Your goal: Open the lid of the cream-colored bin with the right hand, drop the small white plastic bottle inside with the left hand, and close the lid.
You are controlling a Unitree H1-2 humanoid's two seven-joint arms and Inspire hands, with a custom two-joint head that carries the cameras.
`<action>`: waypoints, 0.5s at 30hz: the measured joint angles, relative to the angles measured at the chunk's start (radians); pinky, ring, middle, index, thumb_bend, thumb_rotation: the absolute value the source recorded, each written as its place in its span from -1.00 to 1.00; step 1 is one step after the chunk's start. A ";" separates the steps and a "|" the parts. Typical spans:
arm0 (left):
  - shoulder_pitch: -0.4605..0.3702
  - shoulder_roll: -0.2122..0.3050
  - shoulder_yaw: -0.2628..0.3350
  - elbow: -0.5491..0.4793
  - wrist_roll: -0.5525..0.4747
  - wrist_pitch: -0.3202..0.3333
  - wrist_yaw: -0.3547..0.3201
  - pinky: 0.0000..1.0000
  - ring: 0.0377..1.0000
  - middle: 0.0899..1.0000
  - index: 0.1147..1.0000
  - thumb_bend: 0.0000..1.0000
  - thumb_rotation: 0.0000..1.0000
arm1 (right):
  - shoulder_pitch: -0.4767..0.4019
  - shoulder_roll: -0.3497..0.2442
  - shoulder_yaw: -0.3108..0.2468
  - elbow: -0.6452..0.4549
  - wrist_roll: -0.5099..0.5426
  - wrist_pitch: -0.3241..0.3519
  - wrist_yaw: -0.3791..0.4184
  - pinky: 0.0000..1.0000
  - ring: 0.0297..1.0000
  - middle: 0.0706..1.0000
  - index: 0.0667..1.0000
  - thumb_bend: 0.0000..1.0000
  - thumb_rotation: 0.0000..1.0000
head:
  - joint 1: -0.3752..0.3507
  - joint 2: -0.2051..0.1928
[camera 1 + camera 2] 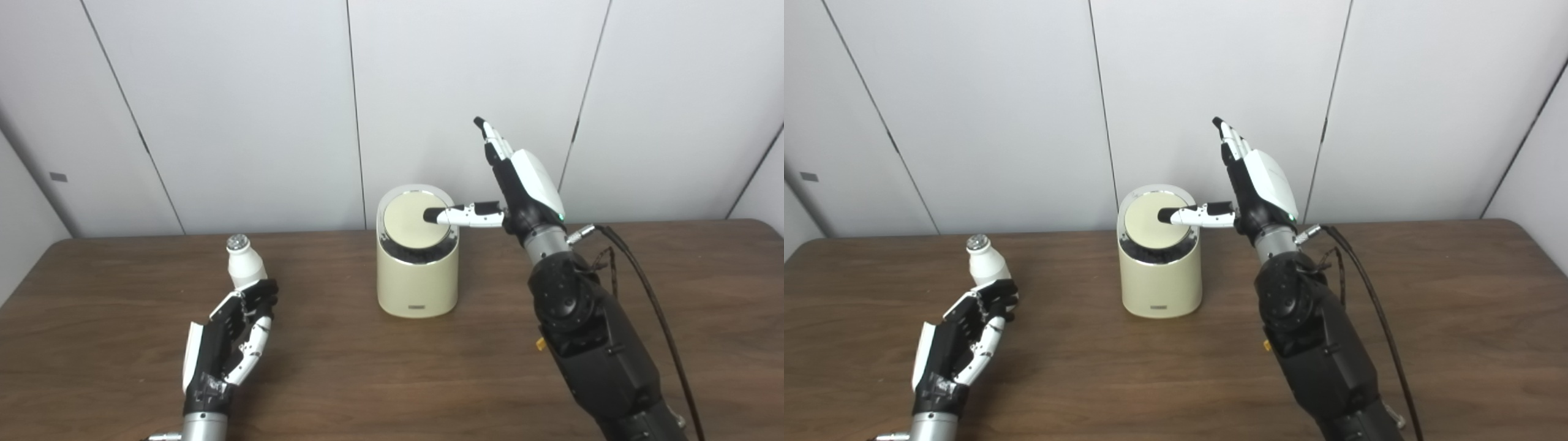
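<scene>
While the cream-colored bin [418, 269] is standing upright near the middle of the dark wooden surface [380, 367], the right robot hand [520, 184] is hanging just to the right of its top, released and grasping nothing; its fingers [493, 141] are pointing up and away from the bin, and its thumb [456, 215] is reaching sideways over the round lid [409, 220], the dark tip lying on or just above the lid's right half; whether it is actually pressing cannot be told. The lid is sitting inside a shiny rim, looking tilted toward the camera, with a dark gap showing along its near edge.

Well to the left of the bin, the left robot hand [961, 340] is resting low over the surface, palm side turned toward the bin, its fingers curled around the lower part of the small white plastic bottle [985, 262]; the bottle is standing upright, its ribbed silvery cap [977, 243] showing above the fingertips; the hand is grasping it loosely, as far as can be seen. To the right of the bin, a black cable [649, 294] is trailing along the right forearm toward the near edge of the surface.
</scene>
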 measured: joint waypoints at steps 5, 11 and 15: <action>0.000 0.000 -0.001 -0.001 0.004 0.001 0.001 0.30 0.43 0.43 0.39 -0.54 -0.09 | 0.000 0.000 0.005 0.028 -0.019 -0.001 -0.016 1.00 1.00 1.00 1.00 1.00 -0.20 | 0.002 0.000; 0.000 0.000 -0.004 -0.001 0.005 0.001 0.001 0.30 0.43 0.43 0.39 -0.53 -0.09 | -0.016 0.005 0.008 0.064 -0.024 -0.010 -0.031 1.00 1.00 1.00 1.00 1.00 -0.28 | -0.002 0.002; 0.000 0.000 -0.005 -0.002 0.009 0.002 0.003 0.30 0.43 0.44 0.39 -0.53 -0.07 | -0.022 0.008 0.015 0.069 -0.036 -0.014 -0.043 1.00 1.00 1.00 1.00 1.00 -0.30 | 0.000 0.002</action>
